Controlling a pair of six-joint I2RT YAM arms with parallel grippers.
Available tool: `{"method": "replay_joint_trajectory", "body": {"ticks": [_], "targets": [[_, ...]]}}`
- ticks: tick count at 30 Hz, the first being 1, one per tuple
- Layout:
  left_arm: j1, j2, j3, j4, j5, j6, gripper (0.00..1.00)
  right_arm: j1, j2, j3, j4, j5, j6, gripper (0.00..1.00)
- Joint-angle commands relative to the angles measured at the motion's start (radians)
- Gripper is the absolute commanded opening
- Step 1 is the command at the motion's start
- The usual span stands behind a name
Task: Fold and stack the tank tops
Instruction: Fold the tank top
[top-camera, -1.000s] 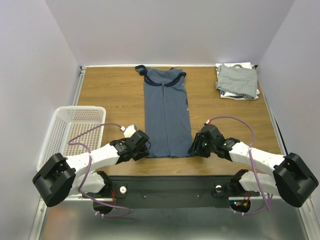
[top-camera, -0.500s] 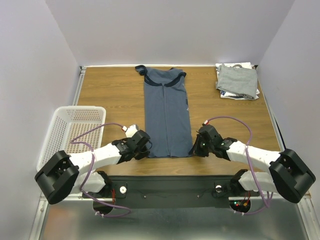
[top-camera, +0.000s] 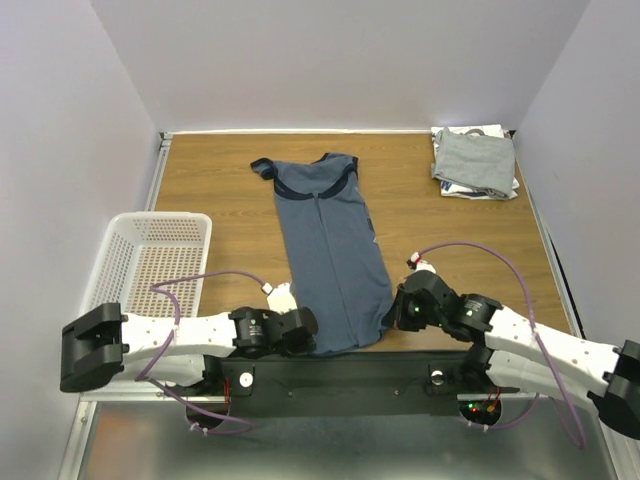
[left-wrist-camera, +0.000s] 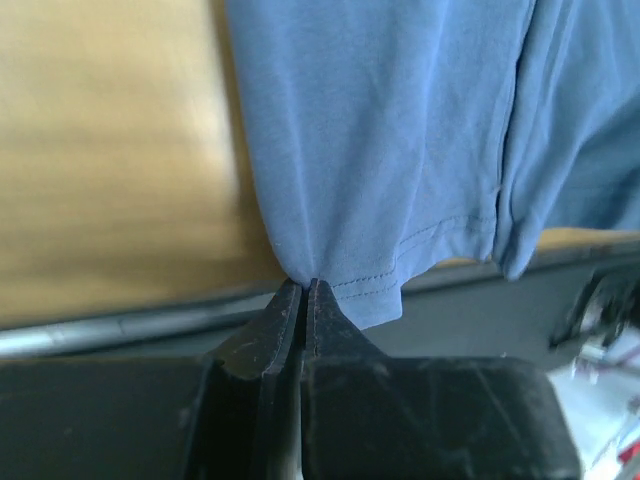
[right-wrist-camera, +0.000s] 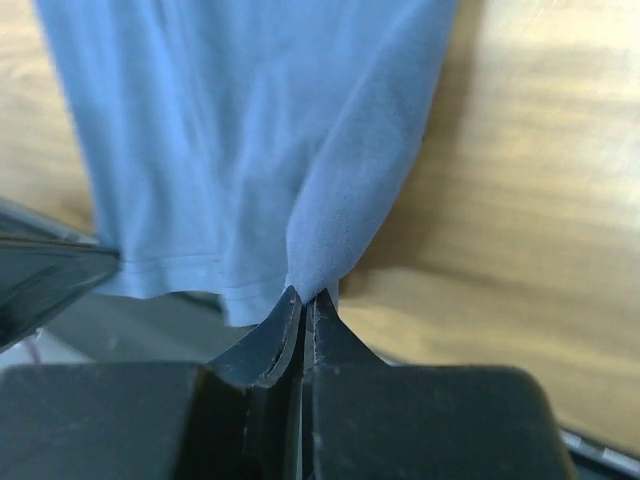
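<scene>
I have the slate-blue tank top with darker navy trim (top-camera: 330, 255) lying lengthwise down the middle of the brown wooden tabletop (top-camera: 220, 190). Its neck end is toward the far wall and its hem hangs just past the near edge, over the black mounting rail (top-camera: 400, 365). There is a small pale mark on the top's right edge, too small for me to read, and I can make out no other label or lettering. The left end effector (left-wrist-camera: 303, 290) is pinched together on the hem's left corner, and the right end effector (right-wrist-camera: 303, 295) is clamped on the right corner, where the cloth bunches up into a ridge. In the far right corner a folded light grey tank top (top-camera: 475, 160) sits on a white top (top-camera: 470, 133) with dark print I cannot decipher. A white plastic mesh basket (top-camera: 120, 250) stands at the left edge, well apart from the blue top.
</scene>
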Motion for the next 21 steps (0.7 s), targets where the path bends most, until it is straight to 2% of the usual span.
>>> {"method": "replay_joint_trajectory", "body": {"ticks": [1,6,11,13,16,21], "targets": [[-0.163,-0.006,0.017,-0.133,-0.077,-0.216,0.00,0.067,-0.100,0.006,-0.147,0.034,0.064,0.00],[-0.321,0.063,0.102,-0.229,-0.112,-0.345,0.00,0.163,-0.123,0.047,-0.210,0.057,0.125,0.01],[-0.324,0.000,0.097,-0.224,-0.190,-0.360,0.00,0.168,-0.057,0.127,-0.212,0.161,0.091,0.00],[-0.315,-0.069,0.087,-0.216,-0.226,-0.351,0.00,0.168,-0.013,0.185,-0.207,0.198,0.070,0.01],[-0.237,-0.130,0.077,-0.185,-0.253,-0.284,0.00,0.168,0.070,0.263,-0.186,0.251,0.021,0.01],[-0.105,-0.132,0.087,-0.147,-0.243,-0.146,0.00,0.161,0.185,0.343,-0.138,0.286,-0.045,0.00]]}}
